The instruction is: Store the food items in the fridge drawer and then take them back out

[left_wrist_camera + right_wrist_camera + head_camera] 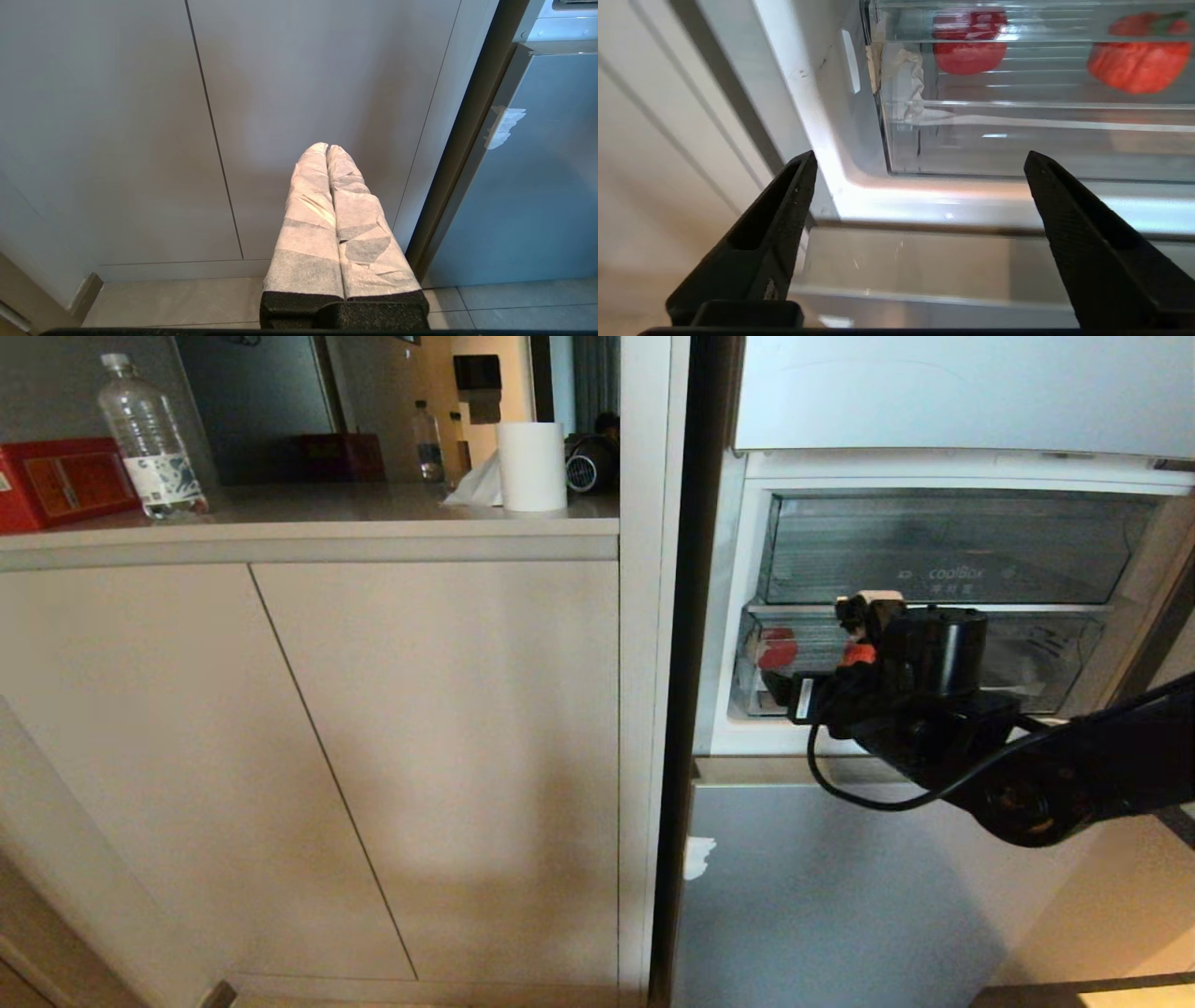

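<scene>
Now, step: both food items (969, 49) are lying inside the fridge drawer (1017, 140).
Right gripper (920, 161): gaping wide, holding nothing.
Next: probably gripping the drawer's front edge.

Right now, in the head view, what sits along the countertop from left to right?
Red box → clear water bottle → white paper roll → dark round object, at the counter's right end beside the fridge.

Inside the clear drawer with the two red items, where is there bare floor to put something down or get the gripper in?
In the fridge drawer, ribbed floor lies bare between the round red item and the elongated one, and in front of both, behind the front wall. The corner by the crumpled paper is crowded. Right gripper is open, outside.
</scene>
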